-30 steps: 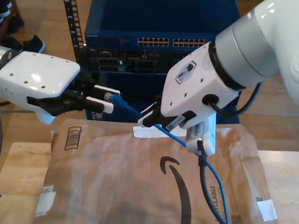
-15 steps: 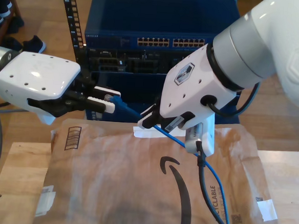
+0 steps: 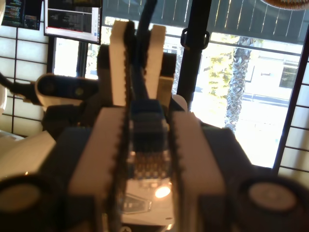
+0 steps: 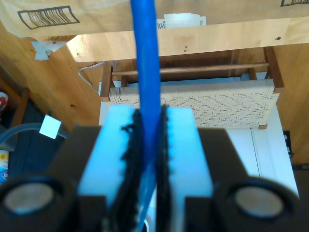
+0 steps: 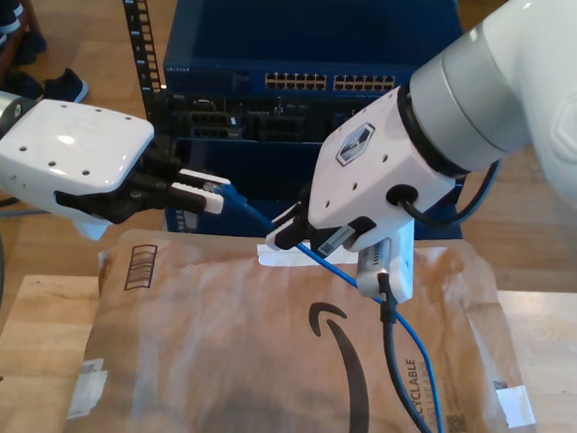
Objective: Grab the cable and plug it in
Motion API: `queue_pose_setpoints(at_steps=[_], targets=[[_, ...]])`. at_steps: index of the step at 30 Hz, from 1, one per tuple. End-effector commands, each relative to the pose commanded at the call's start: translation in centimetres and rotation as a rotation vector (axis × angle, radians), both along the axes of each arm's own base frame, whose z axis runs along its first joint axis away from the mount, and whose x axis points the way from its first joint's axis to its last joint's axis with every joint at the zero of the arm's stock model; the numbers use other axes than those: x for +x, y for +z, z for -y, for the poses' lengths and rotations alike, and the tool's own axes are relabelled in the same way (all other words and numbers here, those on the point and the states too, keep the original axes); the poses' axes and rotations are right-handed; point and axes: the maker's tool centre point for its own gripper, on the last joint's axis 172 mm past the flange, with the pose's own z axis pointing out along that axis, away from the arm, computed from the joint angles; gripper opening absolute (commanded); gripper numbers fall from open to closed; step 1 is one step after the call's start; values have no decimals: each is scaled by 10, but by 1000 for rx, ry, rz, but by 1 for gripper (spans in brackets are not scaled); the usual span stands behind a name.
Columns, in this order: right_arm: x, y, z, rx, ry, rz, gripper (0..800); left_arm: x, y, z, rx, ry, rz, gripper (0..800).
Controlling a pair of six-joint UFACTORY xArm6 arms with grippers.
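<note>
Clamped shut on the cable's plug [image 3: 147, 162], my first gripper [image 5: 207, 193] reaches in from the exterior view's left. My second gripper [image 5: 293, 235], at that view's centre, pinches the cable [image 5: 418, 369] further along its run.

You have the blue switch cabinet [image 5: 301, 39] filling the upper middle of the exterior view, with its 2 rows of ports [image 5: 328, 82] well above the plug. Below, brown paper [image 5: 227, 381] covers the wooden table [image 5: 32, 337], and its far edge appears just under both grippers in that view, but room below is ample. Between the 2 grippers the cable runs short and straight. Past my second gripper it trails to the lower right.

Since 1 second ago my first gripper has lifted the plug slightly, while my second gripper has barely shifted.
</note>
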Motion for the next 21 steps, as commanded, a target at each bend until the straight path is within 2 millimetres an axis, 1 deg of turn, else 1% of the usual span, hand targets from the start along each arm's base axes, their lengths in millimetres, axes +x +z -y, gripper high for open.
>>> queue_pose_setpoints(at_steps=[1, 2, 3, 4, 5, 6, 7, 8, 9, 10, 12, 13, 15, 17, 18, 19, 20, 21], targets=[[-1, 0, -1, -1, 13, 10, 423, -1, -1, 0, 2, -2, -3, 1], [0, 1, -1, -2, 37, 30, 480, -1, 0, 0, 1, -2, -2, 1], [2, 3, 0, -3, 54, 57, 560, -1, 0, 0, 1, -5, -2, 1], [4, 10, 1, -1, 69, 88, 604, -2, 1, 0, 5, -7, -1, 1], [6, 24, 2, 7, 80, 137, 610, -1, 1, 0, 8, -4, -5, 1], [12, 50, 8, 25, 70, 214, 616, 0, 0, -3, 10, 3, -14, 1], [22, 71, 18, 44, 37, 279, 637, 1, 1, -6, 11, 14, -35, 1], [33, 86, 29, 52, 4, 336, 641, 2, 1, -7, 16, 24, -64, 1], [37, 98, 37, 58, -7, 384, 648, 4, 1, -7, 26, 35, -93, 1], [38, 105, 42, 57, -7, 414, 661, 6, 1, -9, 32, 44, -123, 1], [38, 104, 45, 44, 19, 443, 685, 11, -2, -16, 28, 66, -199, 1], [36, 100, 45, 39, 33, 449, 703, 13, -5, -18, 26, 72, -249, 1], [34, 92, 48, 34, 40, 460, 707, 16, -10, -21, 6, 67, -362, 1], [40, 97, 55, 39, 17, 531, 708, 22, -3, -25, -60, 65, -423, 1], [44, 97, 58, 39, 8, 574, 708, 27, 2, -29, -101, 67, -431, 1], [47, 102, 62, 40, -2, 625, 708, 30, 8, -31, -134, 70, -430, 1], [48, 103, 62, 43, -7, 655, 708, 31, 14, -31, -155, 68, -430, 1], [47, 100, 59, 44, -3, 669, 708, 31, 18, -31, -162, 62, -443, 1]])
